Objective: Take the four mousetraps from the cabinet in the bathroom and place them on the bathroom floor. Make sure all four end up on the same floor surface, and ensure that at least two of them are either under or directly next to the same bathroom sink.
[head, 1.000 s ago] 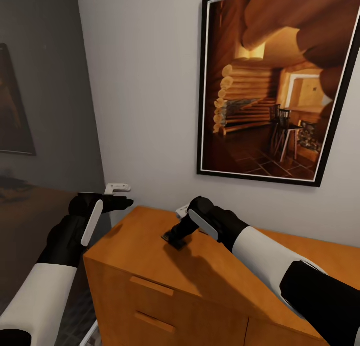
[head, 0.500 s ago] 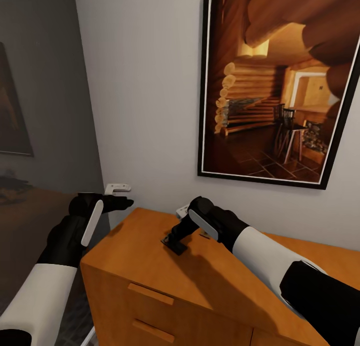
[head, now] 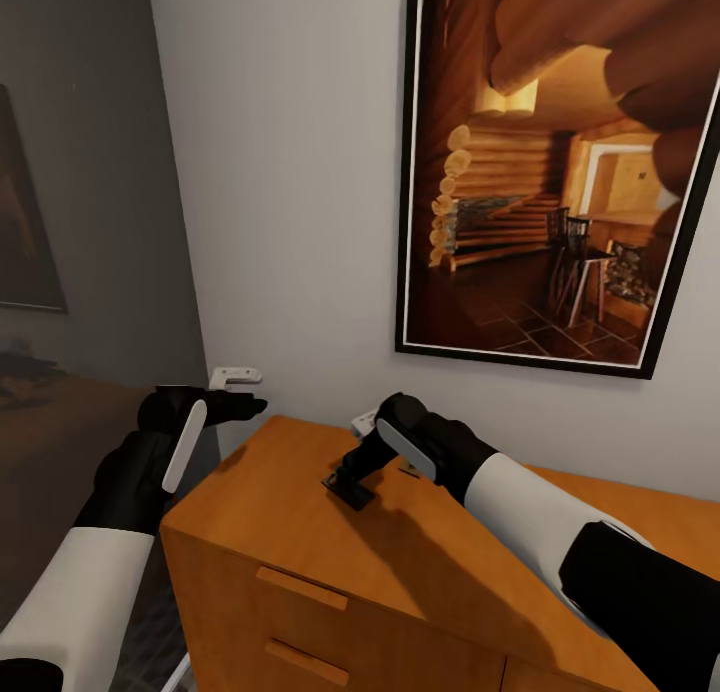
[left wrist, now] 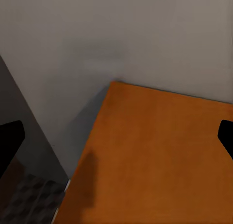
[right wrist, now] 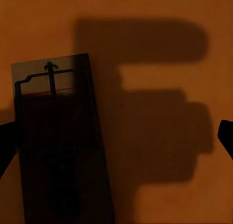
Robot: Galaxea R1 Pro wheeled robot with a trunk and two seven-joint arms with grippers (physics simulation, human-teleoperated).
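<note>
Directly beneath the right gripper (head: 352,488), on the flat top of the cabinet (head: 430,562), lies a mousetrap (right wrist: 58,146): in the right wrist view it is a flat board with a dark wire bar and a thin red line, lying in the gripper's shadow and off toward one fingertip rather than midway between the two. That gripper points down at the cabinet top with its fingers spread wide, their dark tips at opposite edges of the wrist view and nothing held between them; whether the tips touch the wood cannot be told. Beyond it, on the pale wall, hangs a black-framed picture (head: 550,172) of a log-cabin room. Below the gripper on the cabinet front are two small tab handles (head: 300,587).

Off the cabinet's left end, the left gripper (head: 245,406) is held level in the air, fingers spread and empty. A small white bracket (head: 235,376) sticks out from the gripper itself. Below it, in the left wrist view, a strip of patterned bathroom floor (left wrist: 29,202) shows beside the cabinet.
</note>
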